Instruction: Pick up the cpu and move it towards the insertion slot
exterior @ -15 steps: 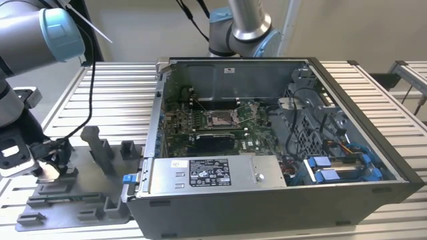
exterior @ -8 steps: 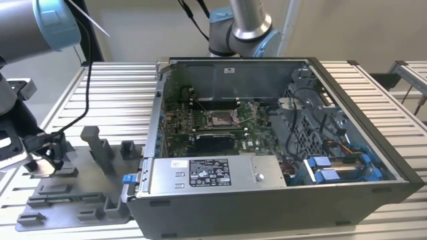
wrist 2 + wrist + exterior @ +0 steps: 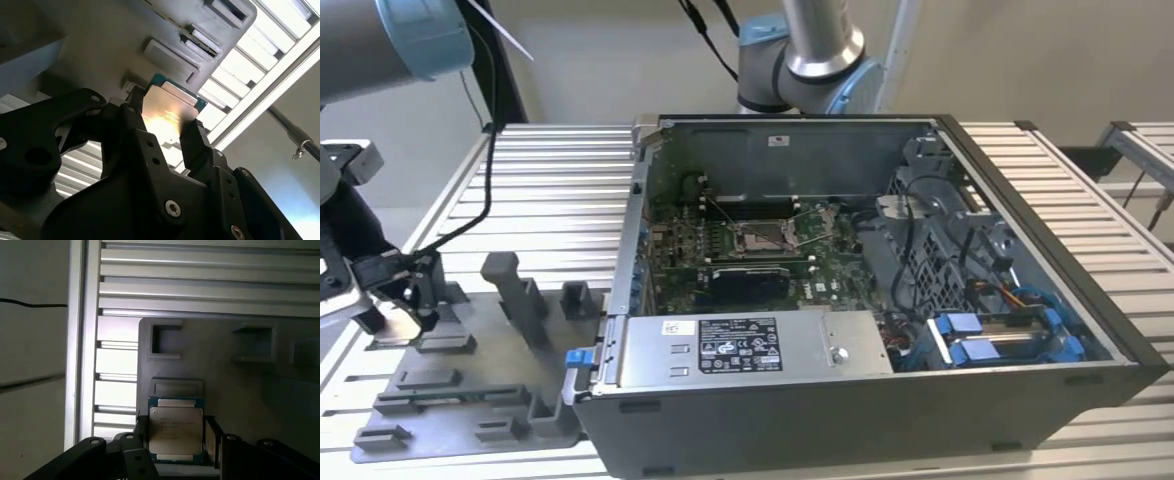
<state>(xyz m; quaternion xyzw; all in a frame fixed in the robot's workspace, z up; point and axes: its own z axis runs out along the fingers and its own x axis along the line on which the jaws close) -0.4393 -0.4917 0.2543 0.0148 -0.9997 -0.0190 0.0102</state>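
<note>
Cpu [image 3: 176,432] is clamped by its edges between the gripper [image 3: 175,440] fingers, close to the tray [image 3: 467,400], well apart from the slot [image 3: 761,237]. Judgement: squeeze both edges evenly, hold cpu level, clear tray posts.

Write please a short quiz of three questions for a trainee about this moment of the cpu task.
1. True or false: the cpu lies in the insertion slot.
2. Choose one. The gripper is above: A) the grey tray; B) the insertion slot; C) a person's hand.
3. Short answer: on which side of the exterior view is the gripper, left or right?

Key: 1 false, the fingers hold it at two opposite edges in both wrist views; 2 A; 3 left.
</note>
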